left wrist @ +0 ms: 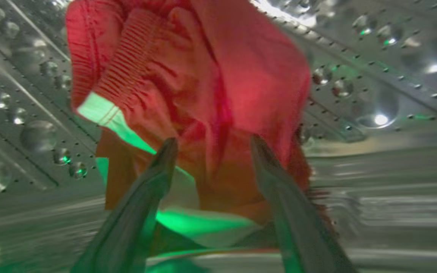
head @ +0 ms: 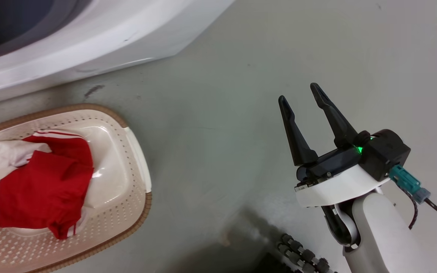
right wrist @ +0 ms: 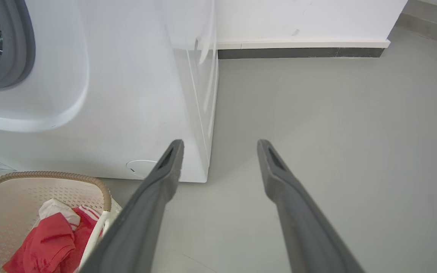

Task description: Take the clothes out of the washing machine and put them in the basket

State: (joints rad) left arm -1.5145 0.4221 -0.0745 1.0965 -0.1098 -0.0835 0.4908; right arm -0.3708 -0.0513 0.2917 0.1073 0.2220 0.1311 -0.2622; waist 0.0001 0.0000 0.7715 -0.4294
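Observation:
Inside the washing machine's steel drum lies a red garment with a white band. My left gripper is open there, its two fingers spread right in front of the fabric. The cream basket stands on the floor before the white washing machine and holds red clothes with white bands. My right gripper hangs open and empty over bare floor to the right of the basket. The right wrist view has the washing machine, the basket and the clothes in it.
Grey floor spreads to the right of the machine. A white wall with a dark skirting strip runs behind. A black ribbed cable lies near my base at the bottom.

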